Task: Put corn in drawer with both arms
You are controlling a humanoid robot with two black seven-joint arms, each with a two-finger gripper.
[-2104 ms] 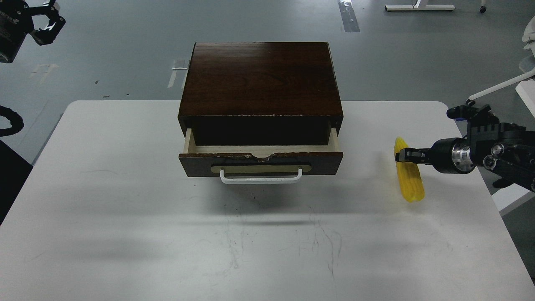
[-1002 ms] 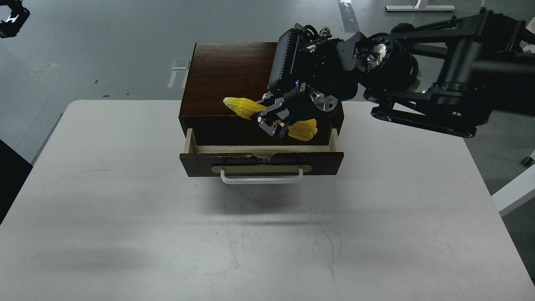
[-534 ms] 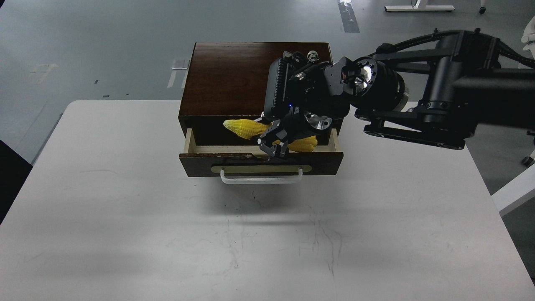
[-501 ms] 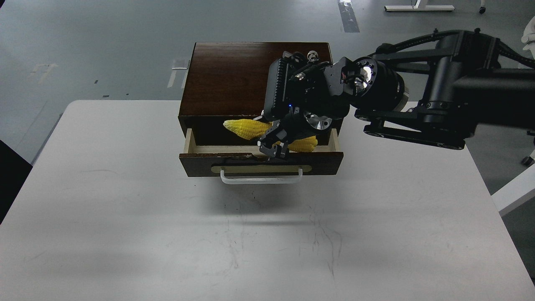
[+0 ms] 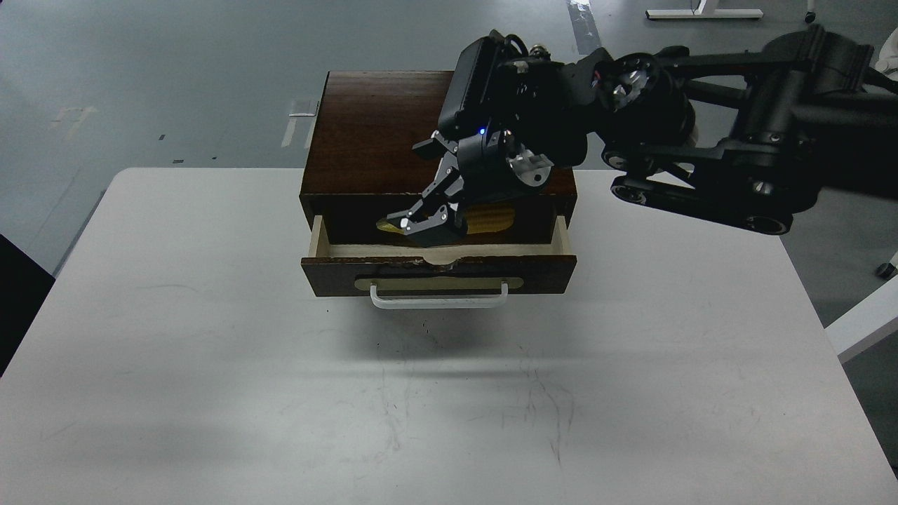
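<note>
The white desk (image 5: 210,337) carries a dark brown wooden box (image 5: 393,126) set against the middle of its far edge, with the front facing the near edge. From the desk's right edge the right arm (image 5: 736,161) reaches in over the box's top. The drawer (image 5: 435,270) stands pulled partway out toward the near edge, its pale walls and white bar handle showing. The right pincer (image 5: 431,226) points left and slantwise down above the drawer; its jaws look spread and released, no longer clamped around anything. The corn (image 5: 487,219) lies low in the shaded rear of the drawer, just behind the pincer, and I cannot tell whether they touch. The left pincer is out of sight.

The placing step looks finished, by my reading. Next, the right arm should lift straight up, clear of the drawer's chipped front edge; then the drawer wants pushing shut, probably by the left arm.
</note>
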